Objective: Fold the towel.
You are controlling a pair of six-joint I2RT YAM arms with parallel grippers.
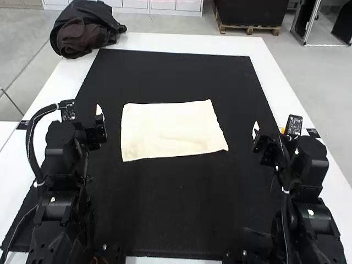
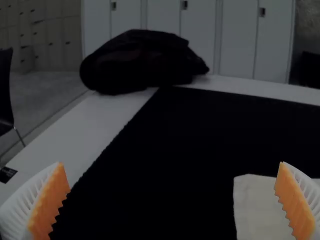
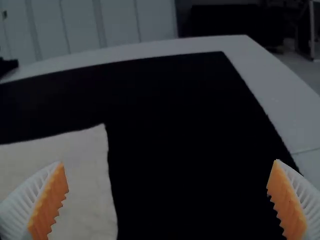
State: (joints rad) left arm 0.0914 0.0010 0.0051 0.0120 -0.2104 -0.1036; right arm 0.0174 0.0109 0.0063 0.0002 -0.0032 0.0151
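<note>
one left tool (image 1: 88,116), one right tool (image 1: 269,133), wide open, empty, towel (image 1: 171,131) flat on black mat (image 1: 176,209), lockers (image 2: 200,42) beyond

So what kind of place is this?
Probably a robot lab: a left arm and a right arm stand at a table, with a towel spread on a black mat.

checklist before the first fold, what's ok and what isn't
1. Towel lying flat on the black mat: ok
2. Left gripper open and empty: ok
3. Right gripper open and empty: ok
4. Towel's near edge parallel to the mat's near edge: not ok, it slants away toward the right
5. Dark cloth bundle away from the towel: ok, by the table's far left corner
6. Towel a single layer: cannot tell
</note>
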